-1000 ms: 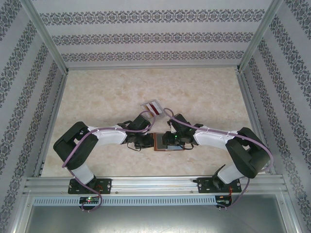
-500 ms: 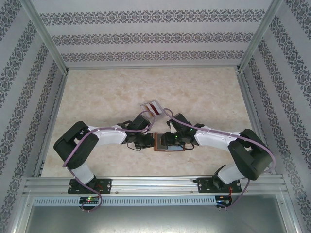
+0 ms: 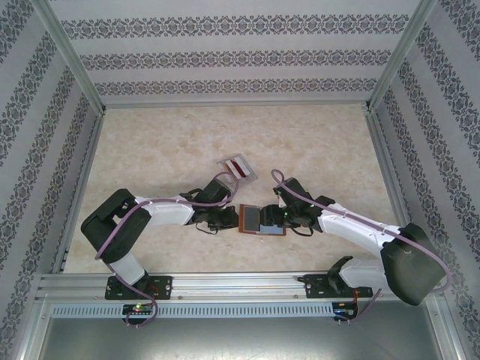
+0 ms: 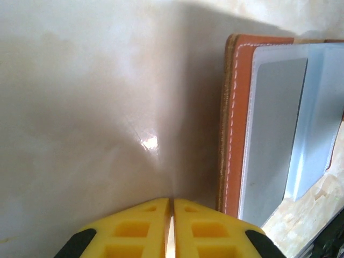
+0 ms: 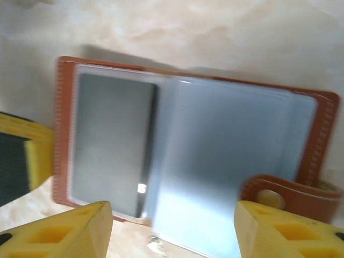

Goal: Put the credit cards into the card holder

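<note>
1. Top external view: since a second ago the right gripper [image 3: 277, 217] has drawn back off the orange-brown leather-look folding card holder [image 3: 260, 220] to its right side, and the right arm's elbow has swung out toward the near right corner. The left gripper [image 3: 229, 218] stays just beside the holder's left edge.
2. With the right gripper moved off, the holder's grey inside is uncovered.
3. A clear plastic tray [image 3: 251, 174] sits farther back on the beige marbled table [image 3: 165, 150], holding credit cards, one of them dark red [image 3: 238, 164].
4. The holder lies open and flat on the table between the two grippers. It has pale stitching along its rim, a darker grey panel [image 5: 110, 145] on one half and glossy clear sleeves on the other. Whether that panel is a card, I cannot tell.
5. Its short clasp tab [image 5: 285, 201] with a pale snap [image 5: 267, 198] sticks out at one corner.
6. Left wrist view: the yellow fingers are pressed together on nothing.
7. Right wrist view: the yellow fingers stand wide apart, released.
</note>
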### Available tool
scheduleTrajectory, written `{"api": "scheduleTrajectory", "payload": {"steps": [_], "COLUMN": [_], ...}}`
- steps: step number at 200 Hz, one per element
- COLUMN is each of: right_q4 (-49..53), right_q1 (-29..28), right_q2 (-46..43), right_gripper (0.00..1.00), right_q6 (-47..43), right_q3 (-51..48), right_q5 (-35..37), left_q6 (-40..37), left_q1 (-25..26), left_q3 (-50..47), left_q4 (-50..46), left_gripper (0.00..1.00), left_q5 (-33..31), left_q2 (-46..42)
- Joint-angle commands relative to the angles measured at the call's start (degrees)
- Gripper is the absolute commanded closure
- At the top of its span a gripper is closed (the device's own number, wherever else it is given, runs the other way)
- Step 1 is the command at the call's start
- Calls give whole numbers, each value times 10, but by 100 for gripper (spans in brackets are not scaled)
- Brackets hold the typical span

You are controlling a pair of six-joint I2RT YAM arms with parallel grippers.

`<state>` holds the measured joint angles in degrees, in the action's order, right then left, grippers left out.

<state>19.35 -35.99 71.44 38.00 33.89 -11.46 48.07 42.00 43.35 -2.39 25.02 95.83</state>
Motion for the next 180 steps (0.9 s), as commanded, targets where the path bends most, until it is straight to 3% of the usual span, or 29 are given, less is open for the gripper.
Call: {"api": "scheduleTrajectory", "payload": {"steps": [1,69,180], "right_q4": [15,-21,-48], "right_q1": [8,6,-24], "right_q2": [-1,16,48], "right_gripper": [37,49,44], "right_q6": [19,27,34], "right_q3": [-19,-27,-30], "right_q5": [16,-12,-19], "left_q6": [-2,0,22], "left_q1": [4,4,4], "left_q3": [-14,-20,-41], "left_q4": [-28,-20,26], "left_gripper": [88,88,90], "left_q5": [-23,-18,14], "left_q2": [6,7,11]}}
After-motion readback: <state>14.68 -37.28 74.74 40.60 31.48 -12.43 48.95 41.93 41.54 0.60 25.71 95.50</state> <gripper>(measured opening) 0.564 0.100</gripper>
